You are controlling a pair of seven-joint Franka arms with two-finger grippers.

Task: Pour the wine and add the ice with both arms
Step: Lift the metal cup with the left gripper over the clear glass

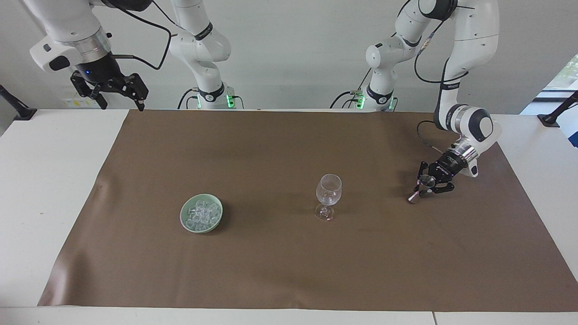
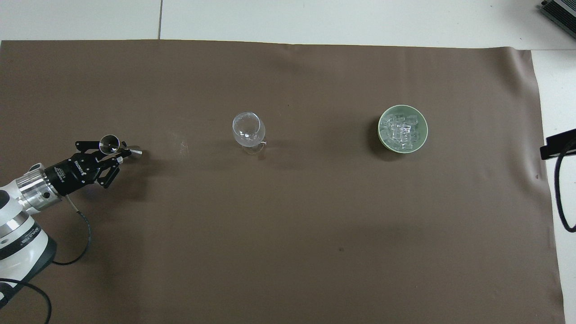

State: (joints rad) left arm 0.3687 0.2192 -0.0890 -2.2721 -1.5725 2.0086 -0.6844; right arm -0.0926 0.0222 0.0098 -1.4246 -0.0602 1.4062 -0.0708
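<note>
- The left gripper, low over the brown mat toward the left arm's end of the tabletop, is clamped on a small silver metal measuring cup; the cup's open mouth faces upward, and its lower end appears to touch or nearly touch the mat.
- One clear stemmed wine glass stands upright near the middle of the mat, well apart from the cup, and looks empty except perhaps for a faint tint at the bottom; whether wine has been poured cannot be told.
- One pale green round bowl sits toward the right arm's end, about level with the glass; the ice, many small clear cubes too heaped to count, all lies in it, and none shows in the glass.
- The right gripper, fingers apart and empty, waits high at the right arm's end of the mat, roughly in line with the glass and bowl.
- Judged from how things lie: the pour is either done or yet to come, and the ice step has not begun.
- Count: two white arms, two black grippers, one metal cup, one glass, one bowl, one mat.
</note>
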